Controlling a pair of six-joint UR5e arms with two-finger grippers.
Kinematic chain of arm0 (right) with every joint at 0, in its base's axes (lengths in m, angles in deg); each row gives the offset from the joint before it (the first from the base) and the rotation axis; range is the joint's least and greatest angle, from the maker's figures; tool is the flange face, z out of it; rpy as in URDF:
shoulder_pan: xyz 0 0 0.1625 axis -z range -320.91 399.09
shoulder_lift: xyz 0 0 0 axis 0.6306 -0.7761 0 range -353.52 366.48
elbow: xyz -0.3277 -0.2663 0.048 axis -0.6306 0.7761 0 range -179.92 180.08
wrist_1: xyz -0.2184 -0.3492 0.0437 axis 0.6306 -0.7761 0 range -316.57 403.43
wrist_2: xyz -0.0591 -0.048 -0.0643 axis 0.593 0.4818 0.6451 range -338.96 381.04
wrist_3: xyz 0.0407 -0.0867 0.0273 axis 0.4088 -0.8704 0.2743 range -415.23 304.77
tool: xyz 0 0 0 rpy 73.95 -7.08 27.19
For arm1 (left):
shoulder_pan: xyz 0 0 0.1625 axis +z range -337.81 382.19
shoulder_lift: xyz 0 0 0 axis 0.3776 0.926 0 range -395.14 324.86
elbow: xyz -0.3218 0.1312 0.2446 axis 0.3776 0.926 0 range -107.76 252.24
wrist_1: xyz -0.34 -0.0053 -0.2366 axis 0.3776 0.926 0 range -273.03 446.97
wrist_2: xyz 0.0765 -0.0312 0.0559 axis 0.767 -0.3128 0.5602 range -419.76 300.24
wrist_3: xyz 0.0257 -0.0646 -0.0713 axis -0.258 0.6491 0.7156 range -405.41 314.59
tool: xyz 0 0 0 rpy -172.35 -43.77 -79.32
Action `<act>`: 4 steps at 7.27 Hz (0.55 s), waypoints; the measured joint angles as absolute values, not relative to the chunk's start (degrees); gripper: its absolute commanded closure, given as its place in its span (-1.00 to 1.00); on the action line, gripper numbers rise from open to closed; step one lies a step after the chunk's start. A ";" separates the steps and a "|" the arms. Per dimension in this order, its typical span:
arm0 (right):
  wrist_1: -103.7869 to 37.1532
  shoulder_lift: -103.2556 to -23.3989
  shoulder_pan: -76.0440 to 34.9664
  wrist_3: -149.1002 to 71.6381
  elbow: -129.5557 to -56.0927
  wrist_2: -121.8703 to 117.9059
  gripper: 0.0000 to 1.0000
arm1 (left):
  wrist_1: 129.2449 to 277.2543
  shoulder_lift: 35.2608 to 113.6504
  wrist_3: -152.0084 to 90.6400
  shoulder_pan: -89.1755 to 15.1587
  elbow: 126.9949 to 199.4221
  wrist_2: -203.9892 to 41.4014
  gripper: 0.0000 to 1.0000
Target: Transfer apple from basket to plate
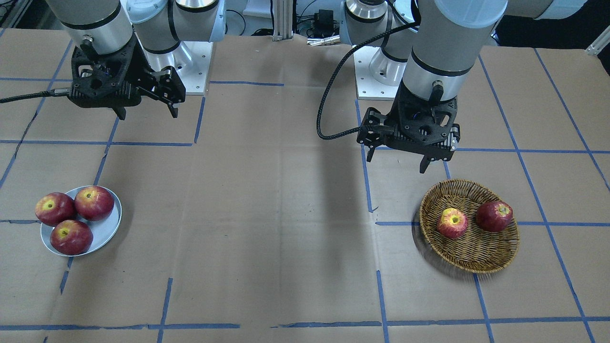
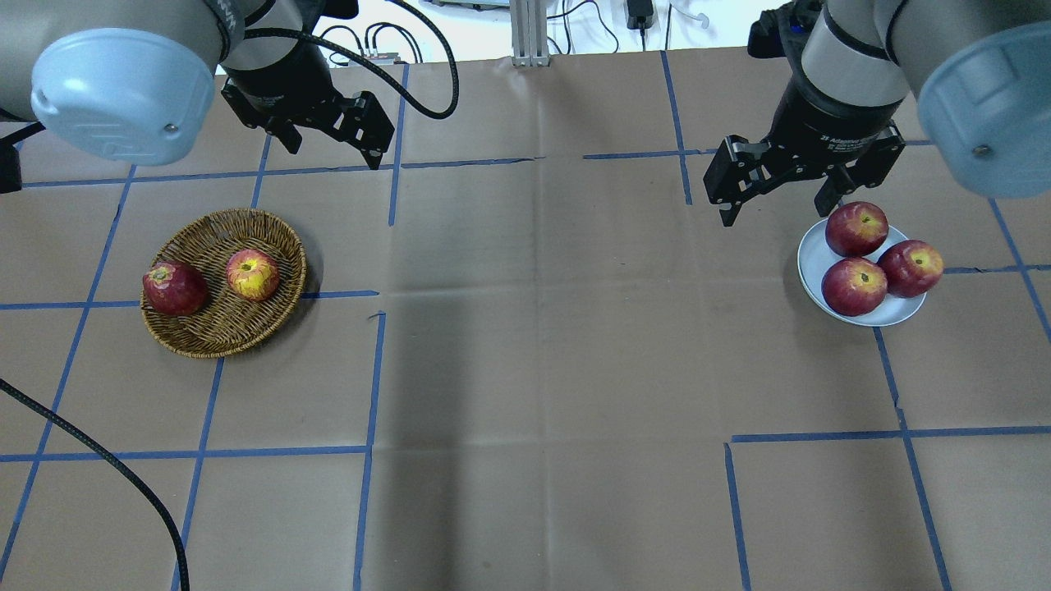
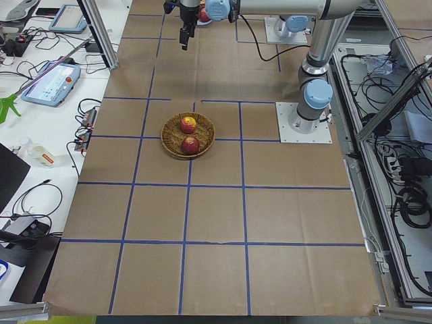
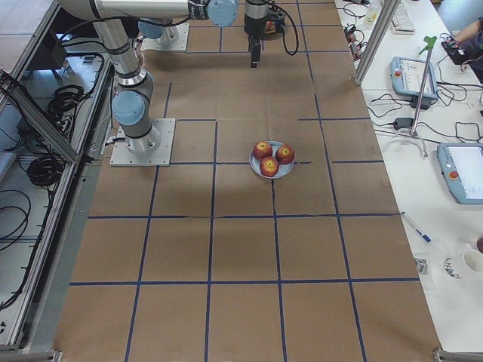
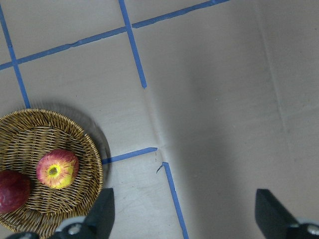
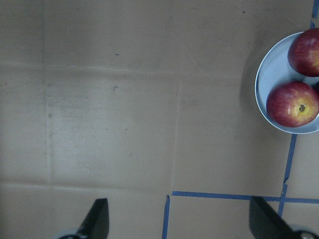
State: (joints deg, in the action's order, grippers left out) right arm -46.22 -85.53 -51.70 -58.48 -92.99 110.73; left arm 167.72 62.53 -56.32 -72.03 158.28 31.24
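over the table, left pincer and right pincer gape wide, empty.

The basket rests on the surface below the left hand and out to that hand's left, not under it. In it the apple lies on the side nearer the hand, with a second apple just beside it against the far rim. The plate sits on the surface below the right hand, off to its right. Three apples crowd it, touching; the outermost apple, farthest from the hand, overhangs the rim
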 measured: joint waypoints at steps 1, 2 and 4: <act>-46.22 -85.53 -51.71 -58.47 -92.99 110.73 -1.00 | 169.64 63.20 -56.34 -72.03 158.17 31.39 -0.98; -46.22 -85.54 -51.75 -58.43 -92.99 110.74 -1.00 | 172.65 63.42 -56.35 -71.91 157.60 31.54 -0.98; -46.22 -85.54 -51.78 -58.40 -92.99 110.71 -1.00 | 178.37 62.81 -56.30 -71.26 156.23 31.63 -0.98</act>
State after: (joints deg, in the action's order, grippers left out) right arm -46.22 -85.54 -51.78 -58.40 -92.99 110.71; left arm 178.37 62.81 -56.30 -71.26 156.23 31.63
